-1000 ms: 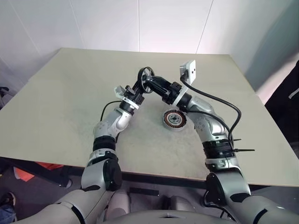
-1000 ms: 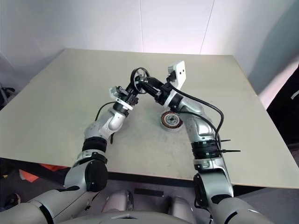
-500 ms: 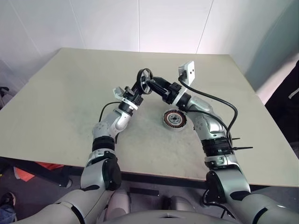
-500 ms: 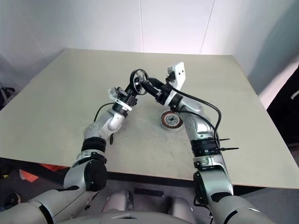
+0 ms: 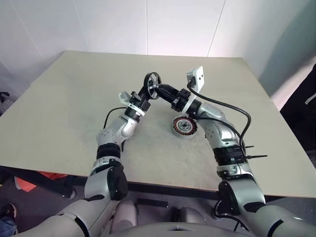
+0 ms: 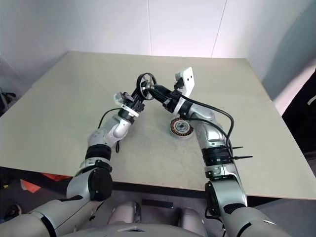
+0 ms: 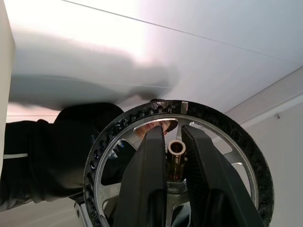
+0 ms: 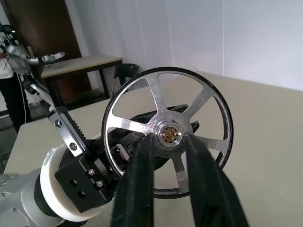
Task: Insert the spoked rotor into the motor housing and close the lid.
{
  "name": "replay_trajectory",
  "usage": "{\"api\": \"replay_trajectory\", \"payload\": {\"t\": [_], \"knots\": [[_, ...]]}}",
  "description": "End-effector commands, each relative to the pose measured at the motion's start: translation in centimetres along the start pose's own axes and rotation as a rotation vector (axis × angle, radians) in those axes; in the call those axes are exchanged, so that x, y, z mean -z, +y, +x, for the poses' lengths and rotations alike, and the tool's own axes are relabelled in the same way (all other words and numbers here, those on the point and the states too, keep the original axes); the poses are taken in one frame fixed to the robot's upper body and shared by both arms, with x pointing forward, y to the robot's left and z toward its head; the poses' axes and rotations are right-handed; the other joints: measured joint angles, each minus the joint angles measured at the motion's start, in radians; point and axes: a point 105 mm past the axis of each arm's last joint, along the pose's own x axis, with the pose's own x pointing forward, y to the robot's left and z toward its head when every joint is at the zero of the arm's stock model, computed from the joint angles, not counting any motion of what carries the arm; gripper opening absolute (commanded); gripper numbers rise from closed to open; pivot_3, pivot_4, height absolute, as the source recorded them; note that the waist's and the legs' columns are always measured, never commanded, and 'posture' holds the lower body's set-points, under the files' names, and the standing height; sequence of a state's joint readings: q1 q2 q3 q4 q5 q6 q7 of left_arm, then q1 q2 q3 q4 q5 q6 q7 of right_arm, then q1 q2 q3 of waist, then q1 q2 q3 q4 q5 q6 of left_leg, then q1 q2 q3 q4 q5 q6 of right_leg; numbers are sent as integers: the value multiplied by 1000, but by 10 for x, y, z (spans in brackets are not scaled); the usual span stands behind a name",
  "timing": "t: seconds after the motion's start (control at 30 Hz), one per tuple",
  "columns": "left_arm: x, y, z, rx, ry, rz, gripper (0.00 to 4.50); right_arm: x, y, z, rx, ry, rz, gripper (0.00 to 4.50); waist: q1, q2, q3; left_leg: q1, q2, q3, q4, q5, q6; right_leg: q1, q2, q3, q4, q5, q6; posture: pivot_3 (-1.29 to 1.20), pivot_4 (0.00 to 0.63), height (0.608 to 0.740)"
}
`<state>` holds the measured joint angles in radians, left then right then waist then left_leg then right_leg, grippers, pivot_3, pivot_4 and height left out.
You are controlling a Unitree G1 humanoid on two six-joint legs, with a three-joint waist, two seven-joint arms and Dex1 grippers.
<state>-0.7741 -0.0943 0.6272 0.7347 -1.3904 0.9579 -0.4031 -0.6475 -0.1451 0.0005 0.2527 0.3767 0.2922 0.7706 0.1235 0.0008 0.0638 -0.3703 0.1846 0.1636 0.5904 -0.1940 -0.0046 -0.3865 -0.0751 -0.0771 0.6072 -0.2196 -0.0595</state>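
The spoked rotor, a thin black-rimmed wheel with silver spokes, hangs upright in the air over the middle of the table. From one face my left gripper is shut on its brass hub shaft. From the opposite face my right gripper is closing its two fingers on the hub. Both grippers meet at the rotor in the head views. Below and slightly right of it, the motor housing lies flat on the table with its copper windings facing up. The lid is out of view.
The beige table stretches wide to the left and behind. A black cable loops off my right forearm. A person in dark clothing stands beyond the rotor. Another desk is in the background.
The right gripper's fingers are drawing together on the rotor's hub. Both arms and the rotor stay where they were.
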Motion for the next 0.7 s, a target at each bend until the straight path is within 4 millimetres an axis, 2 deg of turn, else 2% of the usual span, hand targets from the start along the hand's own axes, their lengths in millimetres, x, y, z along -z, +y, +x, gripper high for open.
{"api": "replay_trajectory", "payload": {"t": [0.03,0.4,0.6,0.7], "knots": [[16,-12,16,50,83,5,553,-1,5,5,-19,0,-5,358,0,0,0,0,0,0,0,0,0,0,0,0,0,0,0,0,0,740],[13,-6,13,22,87,32,553,-2,2,4,-2,-3,-20,358,0,0,0,0,0,0,0,0,0,0,0,0,0,0,0,0,0,740],[8,-1,10,-14,73,165,553,-2,1,4,4,0,-23,358,0,0,0,0,0,0,0,0,0,0,0,0,0,0,0,0,0,740],[7,-2,11,1,72,185,1176,-1,1,4,4,3,-24,358,0,0,0,0,0,0,0,0,0,0,0,0,0,0,0,0,0,740]]}}
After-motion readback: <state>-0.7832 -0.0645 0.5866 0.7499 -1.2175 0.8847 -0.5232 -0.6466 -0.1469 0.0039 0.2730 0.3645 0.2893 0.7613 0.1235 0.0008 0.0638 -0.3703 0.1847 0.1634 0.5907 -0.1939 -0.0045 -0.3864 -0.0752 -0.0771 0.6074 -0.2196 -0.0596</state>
